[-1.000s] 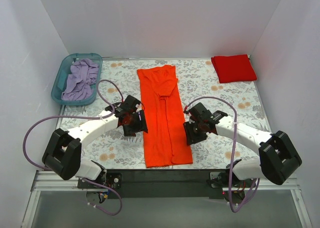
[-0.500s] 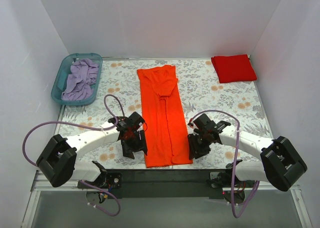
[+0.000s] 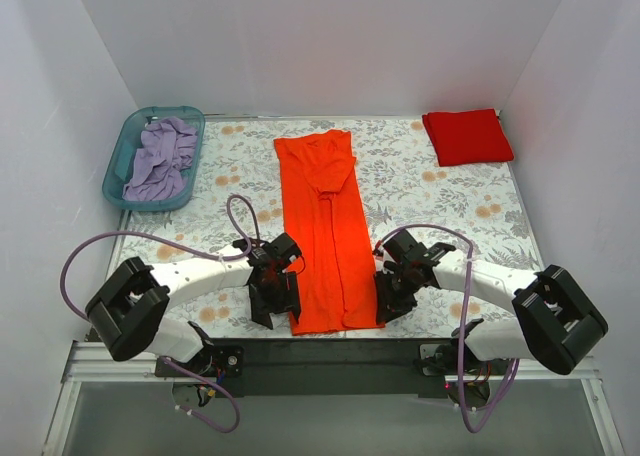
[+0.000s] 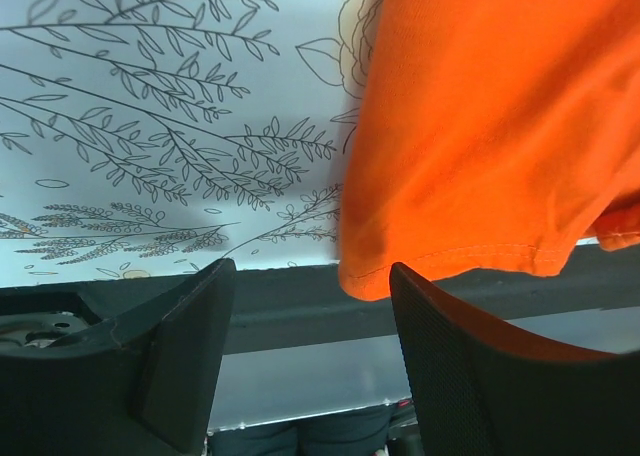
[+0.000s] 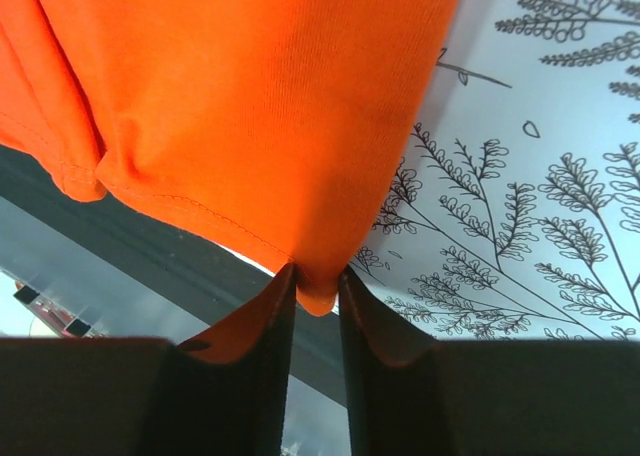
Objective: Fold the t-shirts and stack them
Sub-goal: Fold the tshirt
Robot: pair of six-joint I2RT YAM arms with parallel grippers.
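Note:
The bright orange t-shirt [image 3: 326, 226] lies folded into a long strip down the middle of the table, collar end far, hem near. The deeper red t-shirt [image 3: 467, 136] lies folded at the far right corner. My left gripper [image 3: 281, 306] is open at the strip's near left corner; in the left wrist view the orange corner [image 4: 400, 266] sits between the fingers [image 4: 185, 346], not pinched. My right gripper [image 3: 388, 298] is at the near right corner; in the right wrist view its fingers [image 5: 270, 326] are shut on the orange hem corner [image 5: 318, 294].
A teal basket [image 3: 120, 161] holding a lilac cloth [image 3: 160, 156] stands at the far left. The table has a floral cover [image 3: 440, 196]; its black near edge [image 3: 320, 351] runs just below the hem. White walls close in on three sides.
Both grippers have moved toward me along the strip's sides, from its middle to its near corners. The orange shirt has not shifted.

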